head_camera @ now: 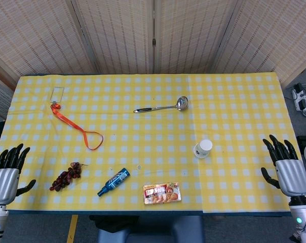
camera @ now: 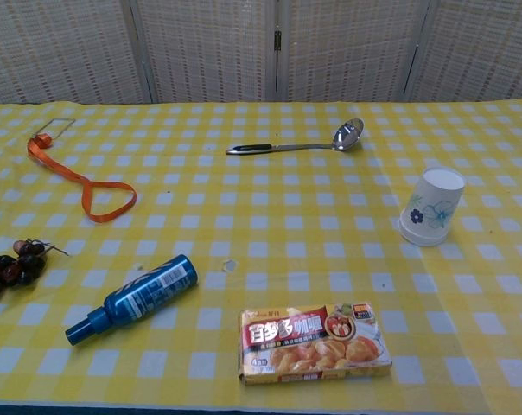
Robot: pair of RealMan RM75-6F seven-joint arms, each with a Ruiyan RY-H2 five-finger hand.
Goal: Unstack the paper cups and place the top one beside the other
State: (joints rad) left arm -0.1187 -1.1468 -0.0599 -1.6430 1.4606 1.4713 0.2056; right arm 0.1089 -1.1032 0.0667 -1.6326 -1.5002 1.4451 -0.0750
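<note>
The paper cups [head_camera: 202, 148] stand mouth-down as one white stack with a blue flower print [camera: 432, 207], right of the table's middle. My right hand [head_camera: 286, 168] hovers at the right table edge, well right of the cups, fingers spread and empty. My left hand [head_camera: 6, 173] hangs at the front left edge, far from the cups, fingers apart and holding nothing. The chest view shows neither hand.
A metal ladle [head_camera: 161, 107] lies behind the cups. A curry box [head_camera: 162, 193] and a blue spray bottle [head_camera: 113, 181] lie near the front edge. Dark grapes [head_camera: 66, 176] and an orange ribbon with a tag [head_camera: 74, 126] are on the left of the yellow checked cloth [head_camera: 234, 91].
</note>
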